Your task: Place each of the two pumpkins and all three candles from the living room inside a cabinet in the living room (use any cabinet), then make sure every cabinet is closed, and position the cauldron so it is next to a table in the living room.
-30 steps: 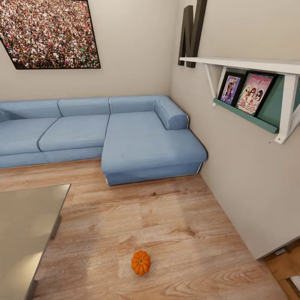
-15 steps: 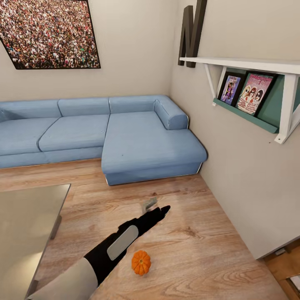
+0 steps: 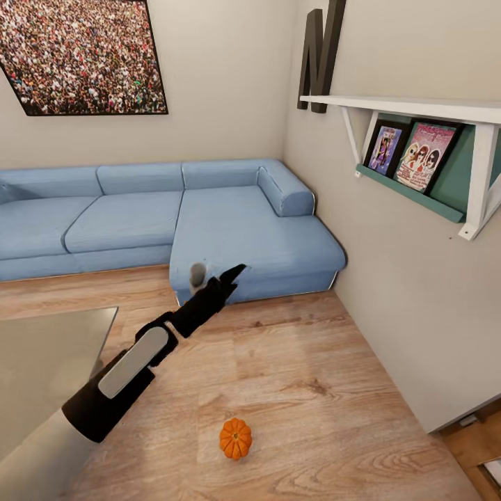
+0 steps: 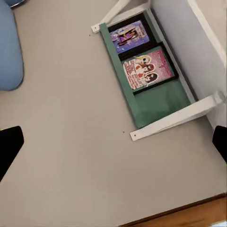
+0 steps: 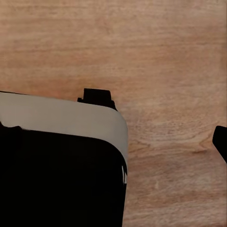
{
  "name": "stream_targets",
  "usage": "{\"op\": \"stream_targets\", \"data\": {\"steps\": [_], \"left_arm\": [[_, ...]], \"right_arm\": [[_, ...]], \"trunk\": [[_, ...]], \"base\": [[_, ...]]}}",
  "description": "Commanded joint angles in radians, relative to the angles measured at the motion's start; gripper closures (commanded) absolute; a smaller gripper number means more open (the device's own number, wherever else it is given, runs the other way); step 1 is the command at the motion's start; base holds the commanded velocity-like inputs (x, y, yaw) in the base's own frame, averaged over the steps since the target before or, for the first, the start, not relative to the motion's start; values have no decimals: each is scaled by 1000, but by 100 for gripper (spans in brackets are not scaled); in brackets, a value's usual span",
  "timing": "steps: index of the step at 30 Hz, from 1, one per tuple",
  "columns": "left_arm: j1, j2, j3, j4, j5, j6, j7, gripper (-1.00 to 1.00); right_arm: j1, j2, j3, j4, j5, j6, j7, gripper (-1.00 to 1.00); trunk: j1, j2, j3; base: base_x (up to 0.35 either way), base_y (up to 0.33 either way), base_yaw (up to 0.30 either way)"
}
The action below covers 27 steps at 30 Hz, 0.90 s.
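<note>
While left pincer (image 3: 217,277) is hanging open, fingers spread, empty, pumpkin (image 3: 235,438) is sitting on floor (image 3: 313,390) well below; sofa (image 3: 236,229) just beyond fingertips. Right pincer's state: cannot tell.

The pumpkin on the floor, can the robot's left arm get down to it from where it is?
Probably yes. The pumpkin sits alone on bare wood floor, nothing around it. The left gripper is open but raised and pointing toward the right-hand wall, so the arm would have to swing back and down.

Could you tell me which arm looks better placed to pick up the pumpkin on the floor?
Probably the left: its gripper is extended, open, above the floor beyond the pumpkin. The right wrist view just shows floorboards and part of the robot.
</note>
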Motion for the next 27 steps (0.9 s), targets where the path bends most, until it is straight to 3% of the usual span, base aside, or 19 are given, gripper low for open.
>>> {"op": "stream_targets", "data": {"steps": [1,3,4,7,8,11,19,21,22,25,27], "left_arm": [[0,32,-1,0,53,0,-48,-100],[1,97,-6,1,131,0,-150,-100],[1,126,-8,1,154,1,-198,-100],[1,179,-10,-1,183,22,-279,-100],[2,201,-3,0,193,182,-327,-100],[3,205,23,3,195,303,-379,-100],[3,203,32,47,192,326,-391,-100],[3,202,40,79,192,326,-393,-100],[3,199,43,86,191,326,-391,-100],[3,159,45,92,189,328,-385,-100],[3,147,45,96,188,329,-381,-100]], "right_arm": [[0,0,0,-1,0,0,1,-100],[-1,0,1,-8,1,1,3,-100],[-1,0,1,-16,1,2,7,-100],[-1,1,1,-32,1,3,35,-100],[-1,1,1,-40,0,7,86,-100],[-1,-2,1,-42,0,9,117,-100],[-4,-3,3,-86,2,9,168,-100],[-10,-1,5,-197,7,53,260,-100],[-21,-1,5,-258,9,110,333,-100],[-46,1,4,-389,5,268,534,-100],[-82,7,2,-437,0,351,637,-100]], "trunk": [[0,0,0],[0,0,0],[0,0,0],[0,0,0],[0,0,0],[0,0,0],[0,0,0],[0,0,0],[0,0,0],[0,0,0],[0,0,0]], "base": [[0,0,0],[0,0,0],[0,0,0],[0,0,0],[0,0,0],[0,0,0],[0,0,0],[0,0,0],[0,0,0],[0,0,0],[0,0,0]]}}
